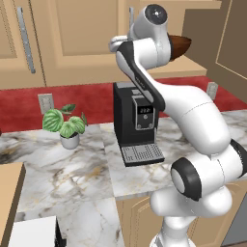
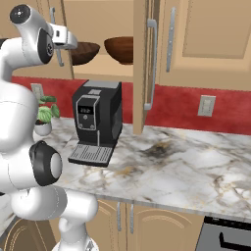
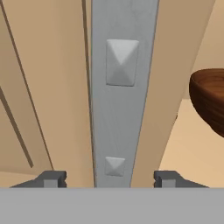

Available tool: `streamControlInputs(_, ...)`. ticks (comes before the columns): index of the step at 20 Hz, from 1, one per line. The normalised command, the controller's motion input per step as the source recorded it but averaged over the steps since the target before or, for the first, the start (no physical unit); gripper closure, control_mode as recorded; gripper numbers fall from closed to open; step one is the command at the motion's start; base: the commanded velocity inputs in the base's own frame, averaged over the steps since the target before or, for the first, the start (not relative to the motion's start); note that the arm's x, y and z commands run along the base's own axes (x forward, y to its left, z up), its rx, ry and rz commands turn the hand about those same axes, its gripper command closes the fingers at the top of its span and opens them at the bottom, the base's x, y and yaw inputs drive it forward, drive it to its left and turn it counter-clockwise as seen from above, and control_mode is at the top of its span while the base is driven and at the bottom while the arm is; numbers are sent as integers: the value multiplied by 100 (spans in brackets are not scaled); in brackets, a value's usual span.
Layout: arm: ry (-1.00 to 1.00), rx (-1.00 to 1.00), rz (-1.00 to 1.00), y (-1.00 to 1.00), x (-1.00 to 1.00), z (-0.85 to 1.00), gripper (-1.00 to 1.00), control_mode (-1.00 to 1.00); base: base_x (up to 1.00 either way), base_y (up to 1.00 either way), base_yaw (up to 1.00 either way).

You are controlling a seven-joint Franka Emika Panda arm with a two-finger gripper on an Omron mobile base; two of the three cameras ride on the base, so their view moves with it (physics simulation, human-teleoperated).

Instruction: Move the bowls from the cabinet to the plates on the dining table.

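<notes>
Hand (image 3: 106,178) fingers apart, straddling silver cabinet handle (image 3: 120,94); dark bowl (image 3: 211,100) just beside

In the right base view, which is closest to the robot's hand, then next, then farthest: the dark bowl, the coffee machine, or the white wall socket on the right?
From the gripper:
1. Dark bowl, just right of it on the cabinet shelf.
2. Coffee machine, below on the counter.
3. Wall socket, far right on the red wall.

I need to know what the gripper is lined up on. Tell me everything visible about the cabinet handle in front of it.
The handle is a long flat silver bar, matte metal by its look, running vertically on the tan cabinet door. Two raised pyramid-shaped studs fix it. The gripper straddles it, fingertips either side, apart from it. A bowl sits beyond.
</notes>
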Motion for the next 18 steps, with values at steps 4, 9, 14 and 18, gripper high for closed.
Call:
streamControlInputs(4,0,0,0,0,0,0,100,-100,0,0,0)
streamControlInputs(9,1,0,0,0,0,0,100,-100,0,0,0)
streamControlInputs(14,0,0,0,21,-2,0,100,-100,0,0,0)
streamControlInputs(18,0,0,0,36,-24,0,100,-100,0,0,0)
